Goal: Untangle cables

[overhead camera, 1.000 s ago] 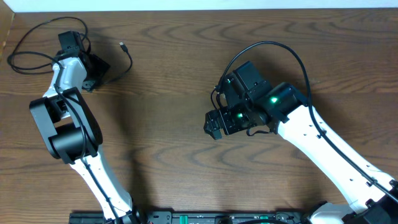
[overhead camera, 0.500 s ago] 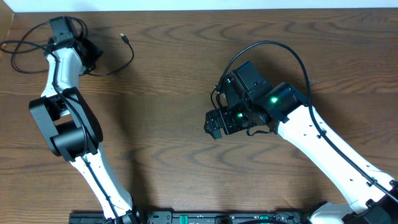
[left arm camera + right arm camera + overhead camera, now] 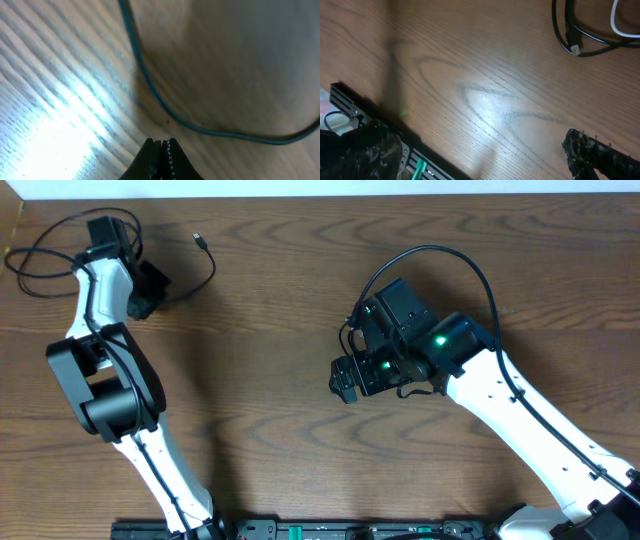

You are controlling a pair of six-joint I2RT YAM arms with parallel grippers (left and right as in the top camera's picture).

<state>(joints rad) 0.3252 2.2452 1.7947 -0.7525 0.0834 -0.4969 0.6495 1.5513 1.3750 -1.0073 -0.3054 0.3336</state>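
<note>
A thin black cable (image 3: 212, 272) loops across the table's far left corner, and its plug end (image 3: 201, 241) lies free. My left gripper (image 3: 148, 288) hangs over that loop. In the left wrist view the left gripper (image 3: 162, 144) is shut with nothing between its tips, and the cable (image 3: 150, 82) curves past just ahead of them. My right gripper (image 3: 343, 383) hovers mid-table. In the right wrist view the right gripper (image 3: 480, 157) is open and empty. A black plug (image 3: 575, 49) and a white cable (image 3: 620, 25) lie beyond it.
The black rail (image 3: 350, 102) with a green part runs along the table's front edge. A thick black lead (image 3: 430, 250) arches over the right arm. The wall edge (image 3: 320, 188) bounds the table at the back.
The left gripper has closed from open to shut. It swung toward the back corner and then came back a little, dragging the cable loop slightly. The right arm has stayed still.
</note>
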